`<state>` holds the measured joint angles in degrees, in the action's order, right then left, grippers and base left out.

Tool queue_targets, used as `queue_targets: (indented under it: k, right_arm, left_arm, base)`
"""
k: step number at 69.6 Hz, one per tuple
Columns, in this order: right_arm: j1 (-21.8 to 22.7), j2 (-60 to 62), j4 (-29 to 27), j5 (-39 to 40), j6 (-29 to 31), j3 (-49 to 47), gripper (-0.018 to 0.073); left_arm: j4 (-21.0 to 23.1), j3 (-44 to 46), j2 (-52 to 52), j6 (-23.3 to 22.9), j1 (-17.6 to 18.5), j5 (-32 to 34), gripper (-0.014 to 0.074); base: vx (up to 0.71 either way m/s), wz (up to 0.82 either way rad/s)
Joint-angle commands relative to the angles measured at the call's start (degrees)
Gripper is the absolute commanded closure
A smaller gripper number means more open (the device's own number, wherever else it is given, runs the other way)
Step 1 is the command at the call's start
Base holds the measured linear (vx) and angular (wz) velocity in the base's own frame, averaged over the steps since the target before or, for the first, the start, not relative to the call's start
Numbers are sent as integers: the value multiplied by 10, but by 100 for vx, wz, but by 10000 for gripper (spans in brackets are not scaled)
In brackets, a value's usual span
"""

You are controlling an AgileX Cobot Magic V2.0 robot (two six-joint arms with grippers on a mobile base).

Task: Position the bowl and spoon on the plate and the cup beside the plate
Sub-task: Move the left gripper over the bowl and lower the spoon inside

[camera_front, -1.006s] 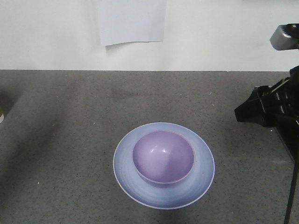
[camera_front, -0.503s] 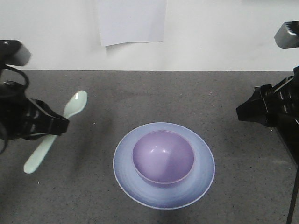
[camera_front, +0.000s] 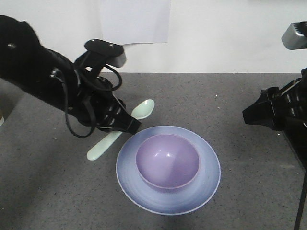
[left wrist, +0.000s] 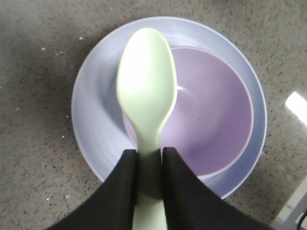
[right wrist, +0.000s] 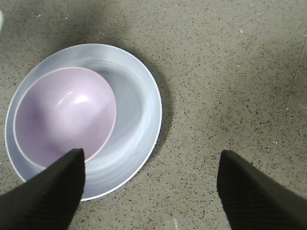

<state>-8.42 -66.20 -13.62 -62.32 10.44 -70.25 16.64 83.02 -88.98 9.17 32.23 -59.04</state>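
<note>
Front view: left gripper [camera_front: 125,125] clamped on the spoon [camera_front: 143,109] mid-handle, just beside the plate [camera_front: 128,168] rim; bowl [camera_front: 168,160] seated on plate; right gripper [camera_front: 250,115] far right, well apart
Left wrist: spoon head over bowl and plate
Right wrist: fingers [right wrist: 53,191] spread wide, holding nothing

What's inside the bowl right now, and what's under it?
Nothing: the bowl is bare inside. It sits on the plate, hiding the plate's centre. The spoon is clamped in the left gripper, not in the bowl.
</note>
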Motion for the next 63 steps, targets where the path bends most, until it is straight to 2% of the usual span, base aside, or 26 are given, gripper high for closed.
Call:
queue_targets:
  k: [1, 22, 48, 63]
  right_arm:
    - [3, 11, -6, 25, 3, -15, 3]
    - [3, 11, -6, 27, 3, -15, 3]
    - [3, 11, -7, 27, 3, -15, 3]
    - [3, 11, -8, 28, 3, -15, 3]
  left_arm:
    - [-4, 51, -19, 2, 20, -1, 603]
    - [-6, 116, -111, 18, 58, -37, 603]
    - [-9, 116, -130, 19, 58, -67, 598]
    - [-9, 116, -130, 17, 58, -77, 555]
  base:
    - [0, 0]
    - [0, 0]
    - [0, 0]
    - [0, 0]
